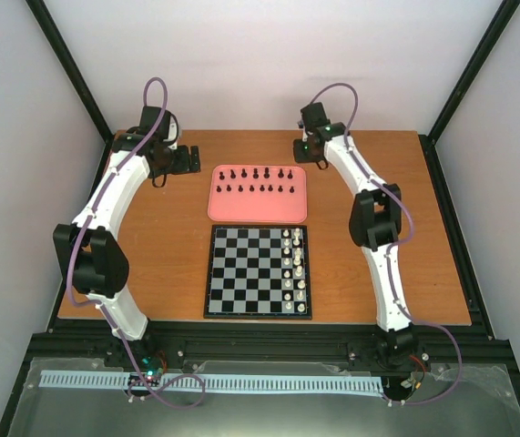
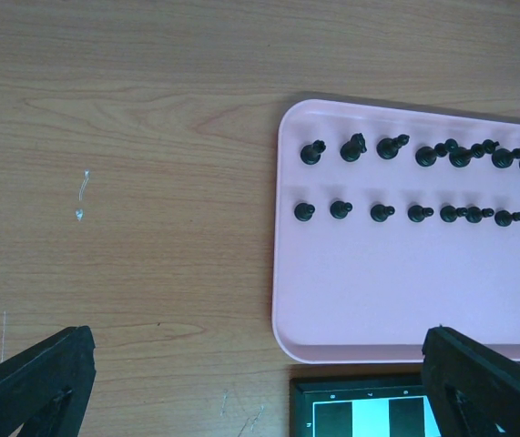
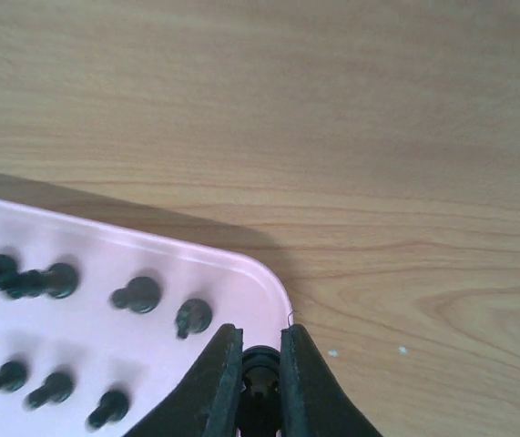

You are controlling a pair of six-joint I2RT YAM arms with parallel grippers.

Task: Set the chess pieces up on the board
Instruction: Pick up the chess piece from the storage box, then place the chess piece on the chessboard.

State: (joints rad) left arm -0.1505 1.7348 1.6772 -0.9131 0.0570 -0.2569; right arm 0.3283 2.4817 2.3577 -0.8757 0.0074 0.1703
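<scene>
Right end effector (image 3: 260, 340) closed, seemingly around a black chess piece (image 3: 260, 364), at tray (image 3: 196, 259) corner.

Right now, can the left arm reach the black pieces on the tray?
Probably yes. The left gripper hangs open beside the pink tray, nothing between it and the nearest chess pieces. The right gripper, closed on one at the far corner, is clear.

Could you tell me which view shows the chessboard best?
Top external: the whole board, white pieces along its right side. The left wrist view catches only one corner; the right wrist view shows none of it.
</scene>
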